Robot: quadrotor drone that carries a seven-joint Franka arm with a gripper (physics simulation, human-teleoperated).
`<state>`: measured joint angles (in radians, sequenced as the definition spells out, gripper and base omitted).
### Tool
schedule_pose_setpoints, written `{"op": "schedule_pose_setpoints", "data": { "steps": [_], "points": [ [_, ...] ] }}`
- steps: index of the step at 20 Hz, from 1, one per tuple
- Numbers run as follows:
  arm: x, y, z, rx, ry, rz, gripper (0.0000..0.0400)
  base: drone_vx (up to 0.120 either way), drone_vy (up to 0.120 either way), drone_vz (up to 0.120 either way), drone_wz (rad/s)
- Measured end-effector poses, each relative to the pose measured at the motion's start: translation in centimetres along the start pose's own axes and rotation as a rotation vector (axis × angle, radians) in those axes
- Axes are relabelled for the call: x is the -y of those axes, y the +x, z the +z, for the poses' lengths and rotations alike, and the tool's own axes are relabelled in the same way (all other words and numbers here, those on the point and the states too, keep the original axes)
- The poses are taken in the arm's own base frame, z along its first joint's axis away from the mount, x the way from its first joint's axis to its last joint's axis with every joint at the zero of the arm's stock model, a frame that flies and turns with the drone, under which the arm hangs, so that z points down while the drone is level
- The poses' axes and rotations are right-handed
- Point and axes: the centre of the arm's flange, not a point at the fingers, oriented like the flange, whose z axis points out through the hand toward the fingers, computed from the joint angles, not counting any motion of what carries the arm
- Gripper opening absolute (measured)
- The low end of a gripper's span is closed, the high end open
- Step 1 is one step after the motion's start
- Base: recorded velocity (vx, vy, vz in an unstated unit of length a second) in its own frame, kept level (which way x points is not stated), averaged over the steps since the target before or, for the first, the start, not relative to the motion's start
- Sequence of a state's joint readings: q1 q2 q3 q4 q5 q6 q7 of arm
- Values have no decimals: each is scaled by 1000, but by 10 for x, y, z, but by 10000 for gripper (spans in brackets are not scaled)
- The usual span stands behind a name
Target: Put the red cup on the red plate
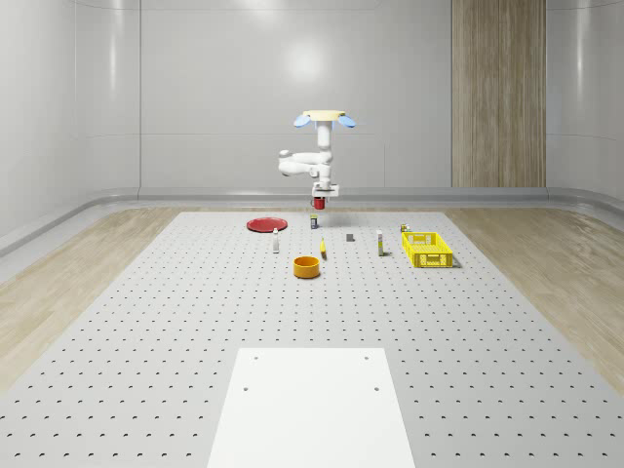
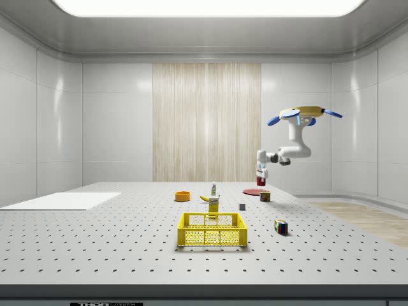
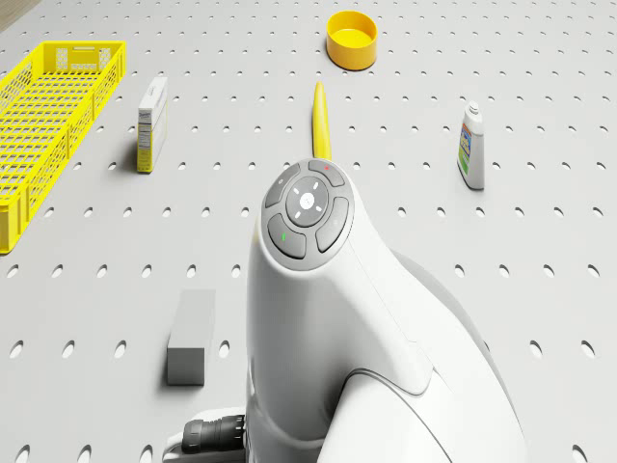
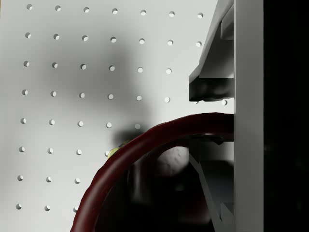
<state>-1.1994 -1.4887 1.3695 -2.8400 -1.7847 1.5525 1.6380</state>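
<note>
Fingers (image 4: 210, 89) grip the red cup (image 1: 319, 203) above the perforated table (image 1: 146, 322), drone (image 1: 326, 118) hovering.

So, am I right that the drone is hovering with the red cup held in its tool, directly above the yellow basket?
Not quite. The drone does hover with the red cup held in its tool, but not above the yellow basket. In the whole-scene view it hangs near the red plate, well to the basket's left.
</note>
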Motion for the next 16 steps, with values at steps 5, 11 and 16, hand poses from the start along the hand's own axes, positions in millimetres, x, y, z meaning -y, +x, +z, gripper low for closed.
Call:
{"op": "schedule_pose_setpoints", "data": {
  "steps": [5, 11, 16],
  "points": [
    [0, 0, 0, 0, 0, 0, 101, 0, -120, 0, 0],
    [0, 0, 0, 0, 0, 0, 101, 0, -120, 0, 0],
    [0, 0, 0, 0, 0, 1, 101, 0, -120, 0, 0]
  ]
}}
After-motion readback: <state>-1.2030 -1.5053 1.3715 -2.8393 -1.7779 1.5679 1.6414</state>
